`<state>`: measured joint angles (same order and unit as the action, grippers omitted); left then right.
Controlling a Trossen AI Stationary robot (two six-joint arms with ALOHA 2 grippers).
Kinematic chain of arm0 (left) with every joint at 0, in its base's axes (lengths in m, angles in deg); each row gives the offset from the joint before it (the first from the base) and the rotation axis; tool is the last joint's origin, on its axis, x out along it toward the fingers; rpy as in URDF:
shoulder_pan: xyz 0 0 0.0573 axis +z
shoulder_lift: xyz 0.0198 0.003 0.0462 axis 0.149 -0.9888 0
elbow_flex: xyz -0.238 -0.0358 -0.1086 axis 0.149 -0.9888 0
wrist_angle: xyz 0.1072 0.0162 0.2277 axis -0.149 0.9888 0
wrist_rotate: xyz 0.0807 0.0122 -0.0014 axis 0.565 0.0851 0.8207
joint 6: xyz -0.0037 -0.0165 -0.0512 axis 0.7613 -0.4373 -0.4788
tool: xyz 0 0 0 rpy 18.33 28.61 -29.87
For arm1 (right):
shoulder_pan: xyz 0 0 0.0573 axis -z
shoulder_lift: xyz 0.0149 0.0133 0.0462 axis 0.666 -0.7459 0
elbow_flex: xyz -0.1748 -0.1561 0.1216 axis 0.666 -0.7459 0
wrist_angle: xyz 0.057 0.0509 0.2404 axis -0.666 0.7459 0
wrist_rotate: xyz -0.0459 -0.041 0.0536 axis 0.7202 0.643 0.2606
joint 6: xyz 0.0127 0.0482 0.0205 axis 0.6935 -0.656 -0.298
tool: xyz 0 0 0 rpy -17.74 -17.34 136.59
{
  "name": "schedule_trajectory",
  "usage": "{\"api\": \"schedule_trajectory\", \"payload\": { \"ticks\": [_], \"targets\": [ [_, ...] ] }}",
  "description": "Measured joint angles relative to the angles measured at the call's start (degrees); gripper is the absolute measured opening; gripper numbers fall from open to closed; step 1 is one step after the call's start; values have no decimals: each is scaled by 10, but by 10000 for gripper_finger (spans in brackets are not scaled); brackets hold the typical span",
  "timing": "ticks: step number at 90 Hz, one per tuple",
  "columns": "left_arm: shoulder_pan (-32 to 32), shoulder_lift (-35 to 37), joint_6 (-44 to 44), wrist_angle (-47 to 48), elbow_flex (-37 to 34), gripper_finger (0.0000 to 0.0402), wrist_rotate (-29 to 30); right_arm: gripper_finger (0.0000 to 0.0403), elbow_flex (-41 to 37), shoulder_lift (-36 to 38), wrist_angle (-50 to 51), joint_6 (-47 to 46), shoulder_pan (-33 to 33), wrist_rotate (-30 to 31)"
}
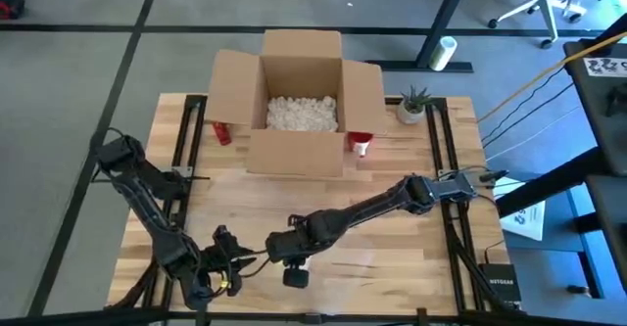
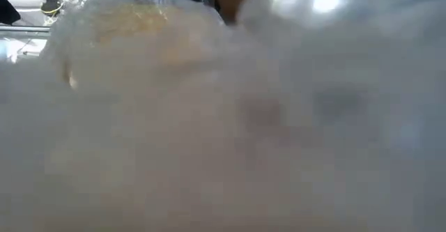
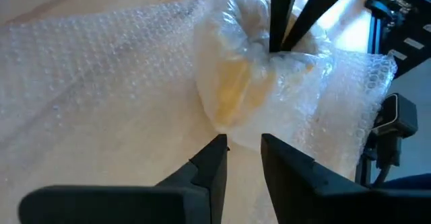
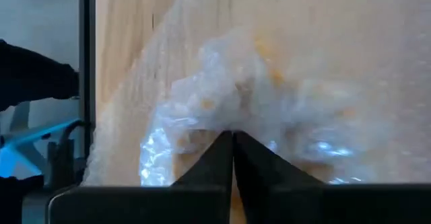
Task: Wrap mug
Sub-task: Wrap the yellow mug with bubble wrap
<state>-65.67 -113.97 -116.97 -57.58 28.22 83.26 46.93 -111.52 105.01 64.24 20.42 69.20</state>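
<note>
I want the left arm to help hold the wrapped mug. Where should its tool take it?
Probably at the bulging yellow side of the wrapped mug, straight ahead of the open left tool. The right tool already pinches the gathered bubble wrap on top.

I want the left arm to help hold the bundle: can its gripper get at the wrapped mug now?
Probably yes: the left gripper is open right before the wrapped mug, nothing between; the right gripper pinches the bubble wrap above it.

Cardboard box [image 1: 294, 101] at the tabletop's [image 1: 411, 257] far edge, potted plant [image 1: 412, 104] at its far right corner, bubble wrap [image 3: 101, 83] and wrapped mug [image 3: 249, 83] between my grippers at the near edge.
</note>
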Motion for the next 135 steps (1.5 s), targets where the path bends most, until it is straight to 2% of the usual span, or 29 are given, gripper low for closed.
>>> {"api": "schedule_trajectory", "payload": {
  "ticks": [22,38,48,64,85,104,123,135],
  "targets": [
    [0,0,0,0,0,74,0,33,12,4,29,3,0,4],
    [0,0,0,1,0,74,0,38,18,27,60,1,0,94],
    [0,0,0,1,0,74,0,32,20,47,53,-3,-3,110],
    [0,0,2,1,0,74,0,21,20,48,-1,1,-17,50],
    [0,0,0,0,0,74,0,5,-12,47,-20,1,-23,48],
    [0,0,-2,-1,0,74,0,1,-88,48,-83,1,-18,45],
    [0,0,-2,-2,0,74,0,0,-189,52,-139,-37,0,-19],
    [0,0,-2,-1,0,74,0,0,-202,53,-130,-50,2,-20]
  ]
}}
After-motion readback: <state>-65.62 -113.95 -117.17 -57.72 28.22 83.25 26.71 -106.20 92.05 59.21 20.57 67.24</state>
